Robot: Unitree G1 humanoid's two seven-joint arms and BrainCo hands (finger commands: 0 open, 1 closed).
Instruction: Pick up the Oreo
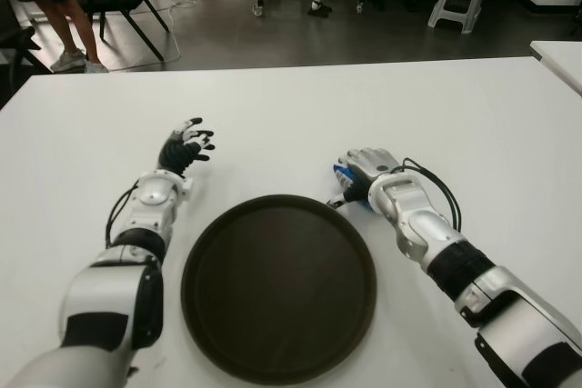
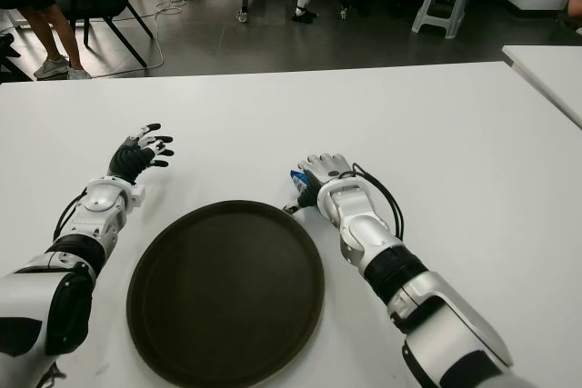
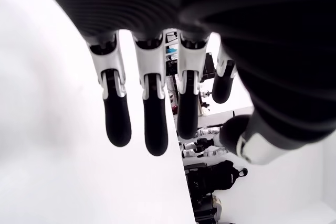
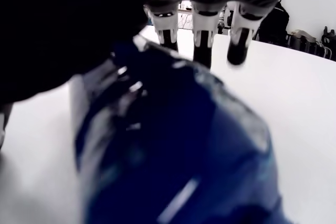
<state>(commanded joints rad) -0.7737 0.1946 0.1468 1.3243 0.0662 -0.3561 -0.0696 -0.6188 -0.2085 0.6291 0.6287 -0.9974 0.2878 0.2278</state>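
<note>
Left eye view: a round dark tray [image 1: 278,288] sits on the white surface [image 1: 455,115]. The right hand [image 1: 364,170] is just beyond the tray's far right rim, covering the blue Oreo pack [image 1: 343,174], which lies on the surface beside that rim. The left hand [image 1: 186,150] shows off the tray's far left side. Left wrist view: its fingers [image 3: 116,119] hang apart, holding nothing. Right wrist view: the Oreo pack [image 4: 173,150] fills the palm, fingers [image 4: 202,35] reaching over it; whether they clamp it cannot be told.
</note>
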